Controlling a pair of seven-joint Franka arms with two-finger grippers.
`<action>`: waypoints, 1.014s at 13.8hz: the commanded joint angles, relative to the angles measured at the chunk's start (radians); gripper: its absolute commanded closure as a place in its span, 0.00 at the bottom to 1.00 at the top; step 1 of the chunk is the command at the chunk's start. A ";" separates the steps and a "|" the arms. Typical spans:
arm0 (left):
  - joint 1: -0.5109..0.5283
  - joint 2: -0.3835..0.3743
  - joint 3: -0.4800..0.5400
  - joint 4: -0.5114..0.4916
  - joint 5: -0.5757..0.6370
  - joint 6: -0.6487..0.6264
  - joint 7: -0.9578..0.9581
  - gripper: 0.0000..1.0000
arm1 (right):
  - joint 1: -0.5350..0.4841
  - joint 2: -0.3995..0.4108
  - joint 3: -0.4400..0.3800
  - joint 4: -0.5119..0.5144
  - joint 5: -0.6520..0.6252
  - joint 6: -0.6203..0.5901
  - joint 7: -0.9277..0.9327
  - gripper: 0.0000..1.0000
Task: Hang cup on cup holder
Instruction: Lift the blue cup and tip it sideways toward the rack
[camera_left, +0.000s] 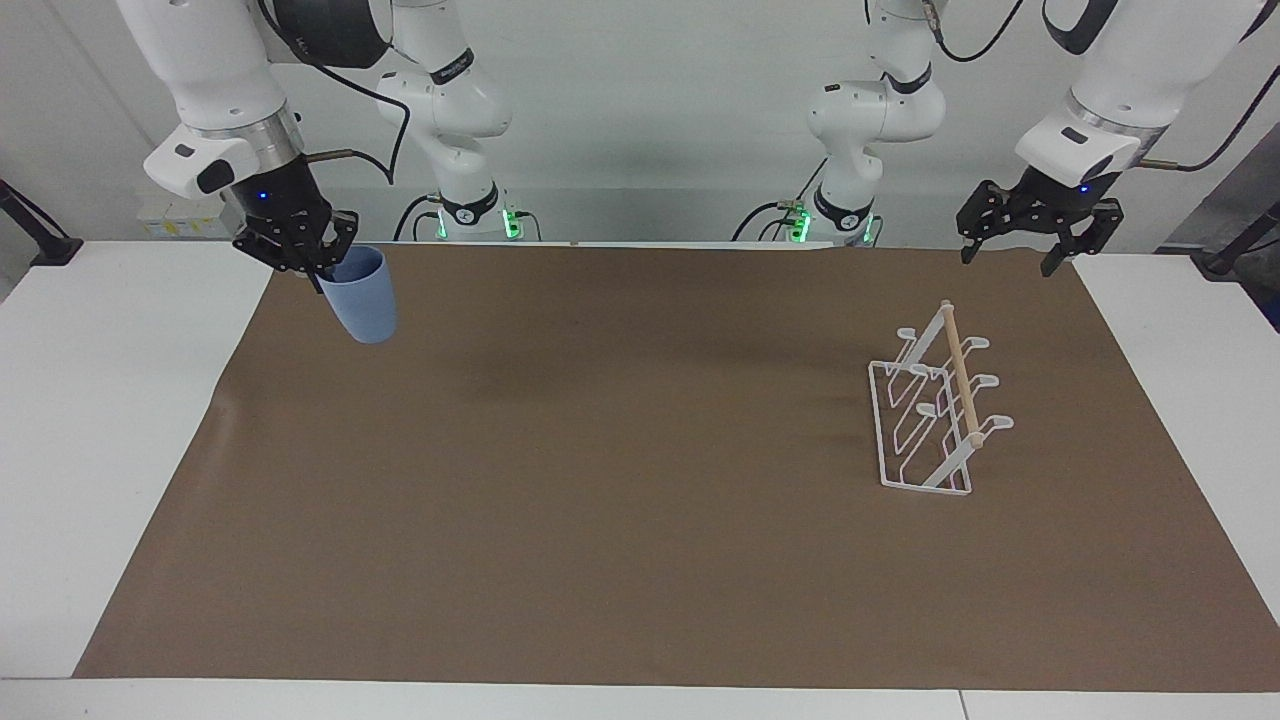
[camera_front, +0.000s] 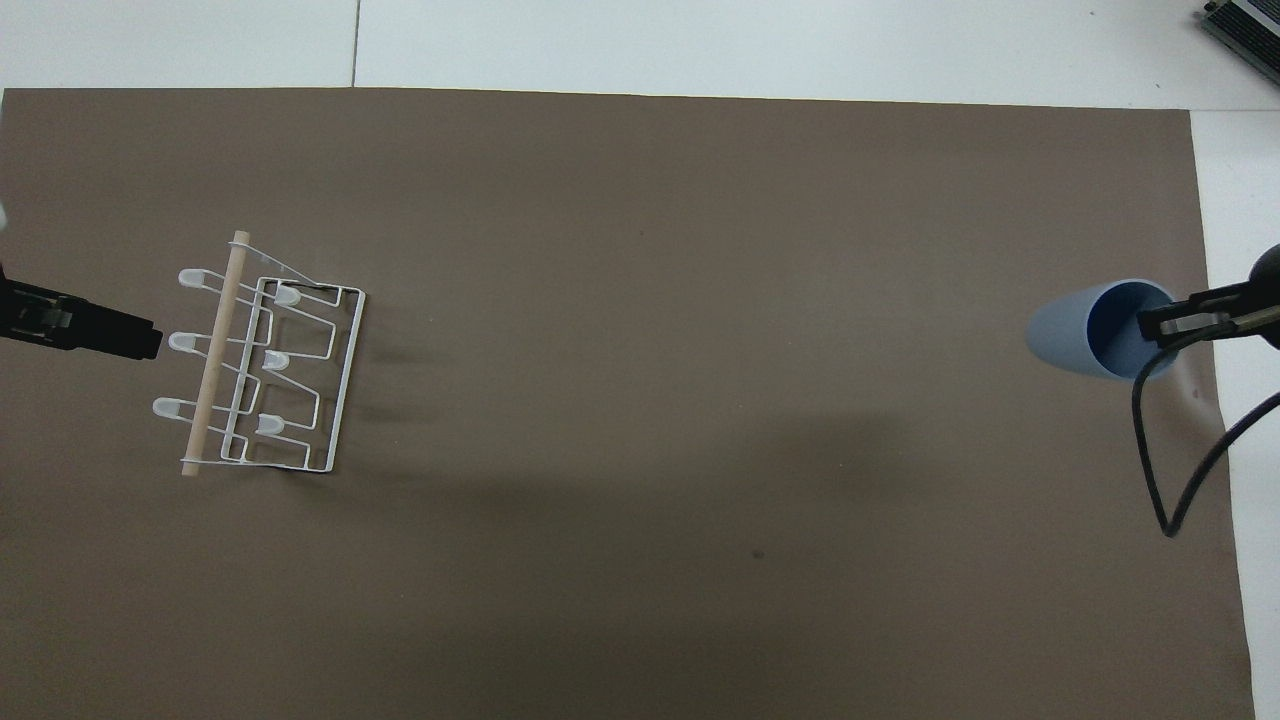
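Note:
A light-blue cup (camera_left: 362, 295) (camera_front: 1085, 328) hangs tilted in the air over the brown mat's edge at the right arm's end of the table. My right gripper (camera_left: 318, 268) (camera_front: 1158, 327) is shut on the cup's rim, one finger inside the mouth. The white wire cup holder (camera_left: 935, 413) (camera_front: 262, 365) with its wooden dowel stands on the mat toward the left arm's end. My left gripper (camera_left: 1010, 258) (camera_front: 145, 343) waits open in the air, over the mat beside the cup holder.
A brown mat (camera_left: 640, 520) covers most of the white table (camera_left: 110, 380). A black cable (camera_front: 1165, 470) loops down from the right wrist. Both arm bases stand at the table's robot end.

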 joint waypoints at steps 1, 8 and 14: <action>0.003 -0.025 0.003 -0.026 -0.010 -0.004 0.004 0.00 | -0.011 0.010 0.008 0.015 0.052 -0.006 -0.031 1.00; 0.003 -0.025 0.003 -0.026 -0.010 -0.004 0.004 0.00 | -0.004 -0.027 0.006 -0.103 0.332 0.039 -0.017 1.00; 0.032 -0.030 0.014 -0.031 -0.008 -0.066 0.002 0.00 | 0.081 -0.055 0.016 -0.180 0.609 0.054 0.309 1.00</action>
